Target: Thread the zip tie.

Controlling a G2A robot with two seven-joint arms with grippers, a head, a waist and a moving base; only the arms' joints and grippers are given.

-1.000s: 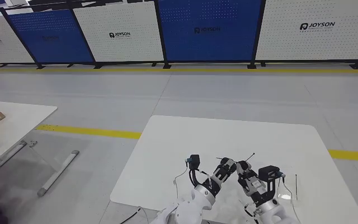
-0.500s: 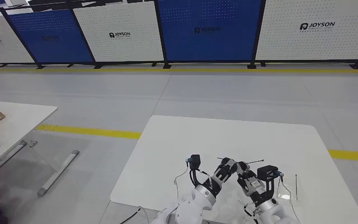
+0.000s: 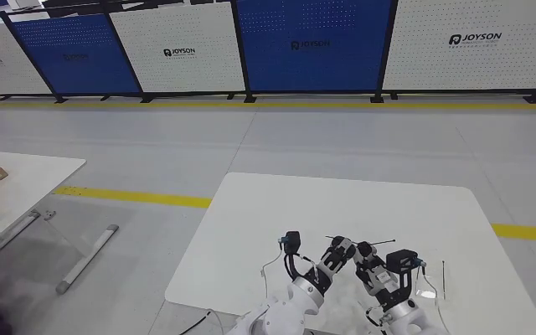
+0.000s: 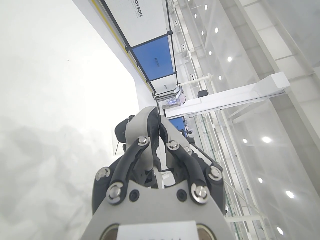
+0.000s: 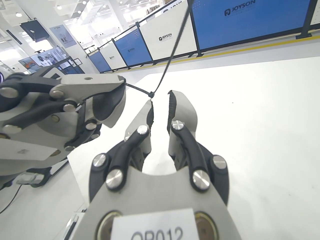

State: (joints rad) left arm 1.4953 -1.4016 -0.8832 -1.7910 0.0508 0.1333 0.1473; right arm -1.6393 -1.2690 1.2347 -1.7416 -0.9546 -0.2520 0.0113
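Black and thin, the zip tie (image 5: pixel 151 94) hangs in the air between the two grippers, above the near part of the white table (image 3: pixel 335 201). The left gripper (image 5: pixel 123 82) has its fingers pressed together on one end of the tie, and a short stretch runs from those tips to the tie's small square head. From the head the long strap rises to the right, back towards the right gripper's camera. In the left wrist view the left gripper (image 4: pixel 158 116) shows its two pads closed tight against each other.

The right gripper (image 5: pixel 161 95) has its fingers apart, with a clear gap between the pads and nothing held. The tie's head sits just beyond the tip of one of those fingers; whether it touches that tip cannot be told.

Seen from above, the left gripper (image 3: pixel 341 245) and the right gripper (image 3: pixel 362 249) are close side by side near the table's near edge, and the zip tie (image 3: pixel 381 243) shows as a fine line sticking out to the right past them. Well to the right, a second black tie (image 3: pixel 443 279) lies flat on the table.
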